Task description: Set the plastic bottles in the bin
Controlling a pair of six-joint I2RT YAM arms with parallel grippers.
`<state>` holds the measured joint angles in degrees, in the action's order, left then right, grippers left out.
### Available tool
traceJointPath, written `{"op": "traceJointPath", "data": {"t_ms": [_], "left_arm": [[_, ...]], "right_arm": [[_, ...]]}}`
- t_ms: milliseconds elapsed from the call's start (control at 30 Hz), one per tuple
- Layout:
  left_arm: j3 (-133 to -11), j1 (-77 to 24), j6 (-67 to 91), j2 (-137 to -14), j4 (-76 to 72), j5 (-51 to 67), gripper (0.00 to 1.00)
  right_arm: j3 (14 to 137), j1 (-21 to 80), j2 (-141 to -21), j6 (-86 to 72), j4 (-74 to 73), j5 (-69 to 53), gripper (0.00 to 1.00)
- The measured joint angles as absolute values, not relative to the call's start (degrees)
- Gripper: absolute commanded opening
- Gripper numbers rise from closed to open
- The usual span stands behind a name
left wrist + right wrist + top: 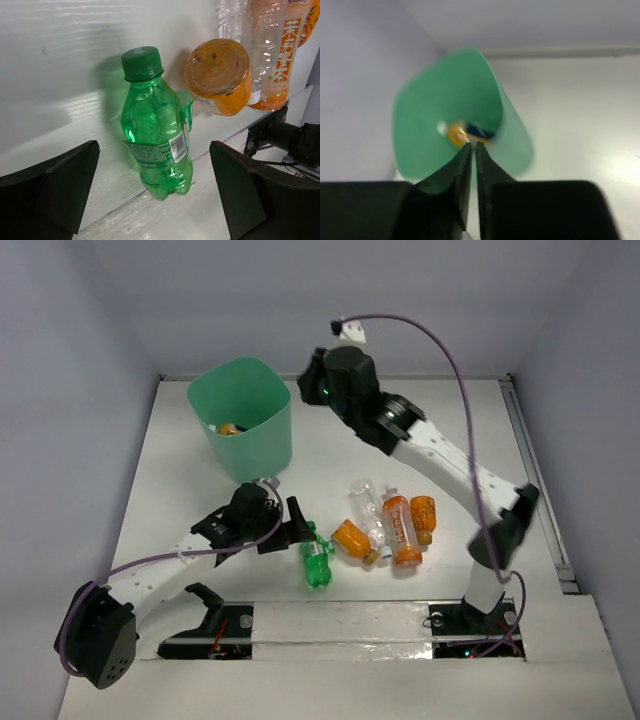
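The mint-green bin [262, 438] stands at the back left. An orange bottle with a blue label [228, 428] lies inside it and also shows in the right wrist view [456, 134]. My right gripper [304, 390] is shut and empty, just right of the bin's rim [510, 125]. A green bottle [317, 562] lies on the table. My left gripper [300, 528] is open at its cap end, and in the left wrist view [154, 165] the green bottle [157, 135] lies between the spread fingers, untouched. A stubby orange bottle [352, 539], a clear bottle [370, 505], a white-labelled orange bottle [401, 528] and another stubby orange bottle [423, 517] lie together to the right.
The stubby orange bottle [218, 76] lies close beside the green one, with the clear bottle [235, 25] and the labelled orange bottle [277, 55] behind it. White walls enclose the table on three sides. The arm bases sit on a strip [340, 625] at the near edge.
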<state>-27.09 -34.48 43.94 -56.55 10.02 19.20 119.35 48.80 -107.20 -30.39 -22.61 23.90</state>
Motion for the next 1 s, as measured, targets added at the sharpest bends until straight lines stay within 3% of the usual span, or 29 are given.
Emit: {"op": "traceJointPath", "data": {"t_ms": [100,200,233,367,533,600,733,900,1000], "left_arm": [[-27.11,-35.0,43.99,-58.87,7.88,19.11,0.91],[-27.14,-36.18,44.01,-61.25,6.81,18.96,0.91],[-27.16,-36.45,44.03,-61.6,6.61,18.87,0.9],[-27.35,-38.28,44.38,-64.1,6.61,17.85,0.89],[-27.51,-40.38,46.09,-66.32,6.61,15.94,0.85],[-28.34,-41.69,47.16,-67.94,6.48,15.38,0.79],[-30.06,-43.88,49.32,-70.78,5.41,13.85,0.52],[-30.11,-44.27,51.83,-70.08,5.82,11.79,0.36],[-30.11,-44.27,52.21,-66.63,10.48,8.67,0.35]], "right_arm": [[99.68,48.8,-91.81,-29.32,-21.37,20.29,0.15],[84.62,48.8,-79.83,-29.63,-21.71,16.8,0.42],[79.75,48.82,-76.77,-30.15,-21.12,15.57,0.61],[62.54,48.82,-68.05,-32.01,-22.81,10.0,0.86],[52.1,49.93,-66.28,-32.88,-25.12,4.6,0.89],[50.17,50.15,-66.32,-32.86,-25.21,3.51,0.89],[49.8,50.28,-67.85,-32.25,-24.56,2.24,0.86],[49.87,50.37,-72.86,-29.78,-24.45,0.82,0.86],[49.89,50.43,-74.83,-28.25,-24.49,0.27,0.86]]}}
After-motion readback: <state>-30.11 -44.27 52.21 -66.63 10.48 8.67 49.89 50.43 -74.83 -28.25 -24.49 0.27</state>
